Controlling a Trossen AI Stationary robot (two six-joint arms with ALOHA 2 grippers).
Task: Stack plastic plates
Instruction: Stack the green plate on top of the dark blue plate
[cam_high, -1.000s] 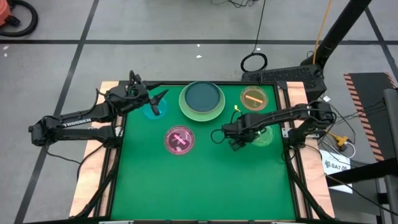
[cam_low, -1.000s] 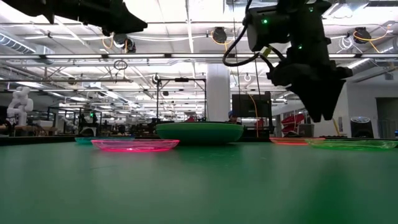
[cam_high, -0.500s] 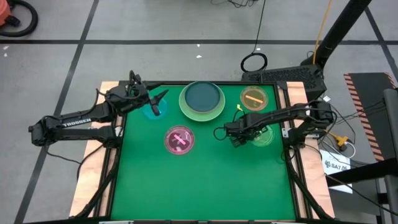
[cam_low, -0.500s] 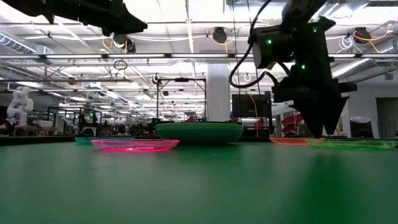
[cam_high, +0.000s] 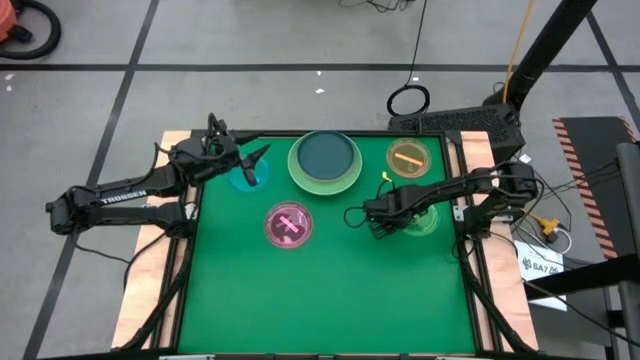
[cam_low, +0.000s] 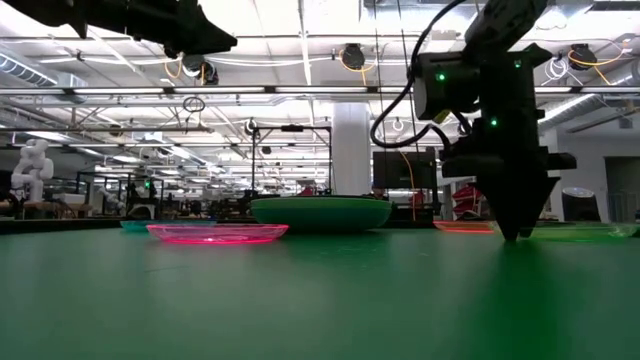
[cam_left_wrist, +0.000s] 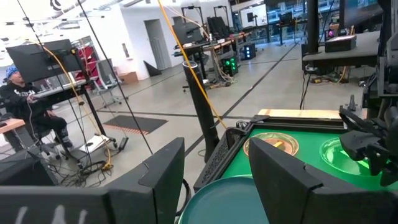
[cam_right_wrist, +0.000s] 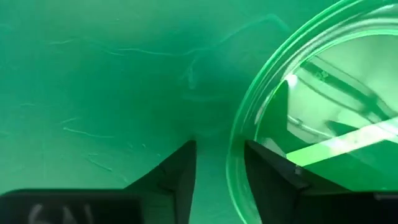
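Note:
A small green translucent plate (cam_high: 426, 221) (cam_right_wrist: 323, 93) lies flat on the green table at the right. My right gripper (cam_high: 382, 224) (cam_right_wrist: 221, 162) points down at the plate's left rim, open, tips at table level (cam_low: 515, 236). A dark teal large plate sits in a light green one (cam_high: 325, 162) at the far middle. An orange small plate (cam_high: 408, 157), a magenta one (cam_high: 288, 224) and a blue one (cam_high: 243, 180) lie apart on the table. My left gripper (cam_high: 262, 153) (cam_left_wrist: 217, 149) hangs open and level above the blue plate. My right gripper comes from above, pointing down, with one finger (cam_right_wrist: 267, 177) inside the green plate's left rim (cam_right_wrist: 236, 168) and the other (cam_right_wrist: 183, 171) outside it. The rim runs through the gap, close to the inner finger; I cannot tell whether either finger touches it. The plate lies flat.
A raised dark frame (cam_high: 470, 230) runs around the table, with wooden strips outside it. Open green surface (cam_high: 330, 300) fills the near half. The room beyond shows a seated person (cam_left_wrist: 25, 106) and stands with cables.
My right gripper has sunk from well above the table down to the surface at the green plate's left rim, staying pointed down. The plates have kept their places.

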